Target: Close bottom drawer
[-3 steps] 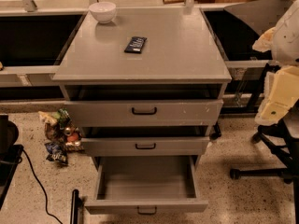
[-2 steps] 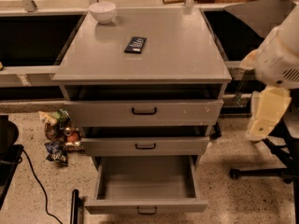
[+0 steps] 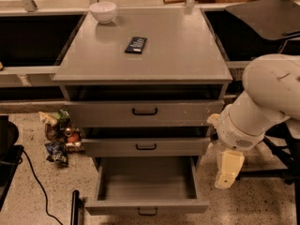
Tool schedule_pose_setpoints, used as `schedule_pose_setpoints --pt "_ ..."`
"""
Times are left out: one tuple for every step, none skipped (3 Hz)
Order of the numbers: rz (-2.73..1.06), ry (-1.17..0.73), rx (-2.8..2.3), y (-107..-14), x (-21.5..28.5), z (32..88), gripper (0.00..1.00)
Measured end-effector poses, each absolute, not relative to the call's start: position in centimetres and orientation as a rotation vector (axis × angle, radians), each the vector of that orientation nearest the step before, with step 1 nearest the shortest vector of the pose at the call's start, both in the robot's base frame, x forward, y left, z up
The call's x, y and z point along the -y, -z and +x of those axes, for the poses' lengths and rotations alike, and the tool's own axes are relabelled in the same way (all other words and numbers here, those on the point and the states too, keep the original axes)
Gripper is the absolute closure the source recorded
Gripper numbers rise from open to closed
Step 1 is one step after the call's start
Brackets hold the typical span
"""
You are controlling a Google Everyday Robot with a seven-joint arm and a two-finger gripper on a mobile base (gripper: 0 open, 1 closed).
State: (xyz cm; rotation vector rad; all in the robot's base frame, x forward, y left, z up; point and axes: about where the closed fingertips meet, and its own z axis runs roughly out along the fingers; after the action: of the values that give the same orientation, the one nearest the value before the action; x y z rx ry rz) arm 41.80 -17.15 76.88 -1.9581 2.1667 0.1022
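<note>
Grey cabinet [image 3: 178, 55] w/ 3 drawers, centre of view. The bottom drawer [image 3: 147, 184] is at the foot of it, just above the floor, pulled well out toward the near side. Inside it's a plain grey box w/ nothing in it. Its narrow front panel carries a small black loop handle [image 3: 147, 211], right at the near edge of the view. The mid drawer [image 3: 146, 147] and top drawer [image 3: 144, 111] above each sit out a little, w/ a dark gap over each front; both have black handles.

The gripper [image 3: 228, 168] hangs right of the cabinet, just beside the bottom drawer's right wall and pointing down at the floor. It looks clear of the drawer, though the angle makes that hard to judge. Only a cream-coloured piece of it shows, so can't tell if it's open or closed. The white arm [image 3: 262, 102] fills the right side, its round joint next to the mid drawer's right end.

On the cabinet top: a white bowl [image 3: 103, 11] at the far left corner, and a dark flat packet [image 3: 136, 44] nearer the middle, well apart from the bowl.

On the speckled floor: a pile of snack packets [image 3: 58, 135] left of the cabinet and a black cable [image 3: 37, 186] at near left. A black chair [image 3: 267, 13] stands far right
</note>
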Motion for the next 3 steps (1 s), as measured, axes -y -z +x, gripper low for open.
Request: schedule_pose_setpoints --pt "-1.958 -0.102 -2.165 -76.9 17.1 41.8 0.0" --pt "-1.987 -0.139 -2.137 -75.9 16.6 41.7 0.0" --pt "-2.062 -0.235 -2.024 -70.6 14.7 40.0 0.0"
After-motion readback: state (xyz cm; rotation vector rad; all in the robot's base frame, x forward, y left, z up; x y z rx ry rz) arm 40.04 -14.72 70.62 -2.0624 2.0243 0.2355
